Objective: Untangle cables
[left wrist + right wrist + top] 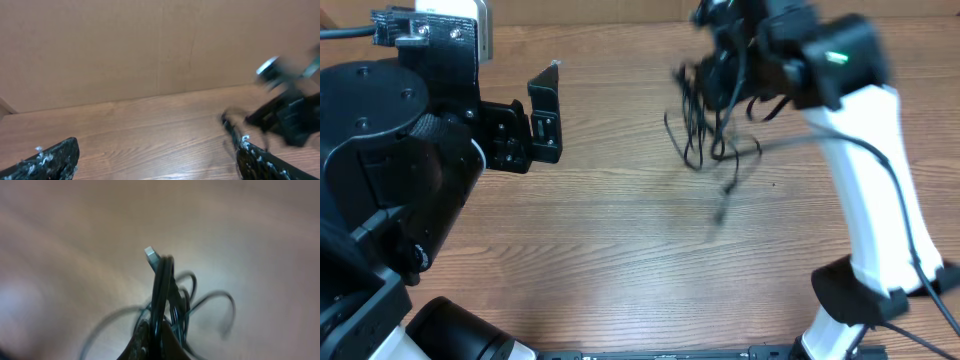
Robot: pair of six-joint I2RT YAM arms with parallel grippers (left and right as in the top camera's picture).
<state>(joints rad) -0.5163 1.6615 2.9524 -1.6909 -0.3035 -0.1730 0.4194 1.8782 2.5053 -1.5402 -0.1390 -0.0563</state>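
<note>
Cables hang tangled from the right jaws above the counter overhead, apparently held high so loops fall apart. Left wrist: left jaws spread wide, empty, ready. Right wrist: jaws pressed together, pinching the cables; plug protrudes upward.

The cables are thin black cords bunched into one loose tangle, pinched at its top in the closed right tool. Seen from overhead, the bundle hangs toward the far right part of the worktop, with several narrow loops drooping side by side and one strand trailing lower than the rest. It is motion-blurred, so whether that strand touches the wood cannot be told. In the right wrist view the cords run together up from the fingers as a tight dark stem, with a small metal-tipped plug end poking out at its tip. Open loops curl off to the right and left, blurred.
</note>
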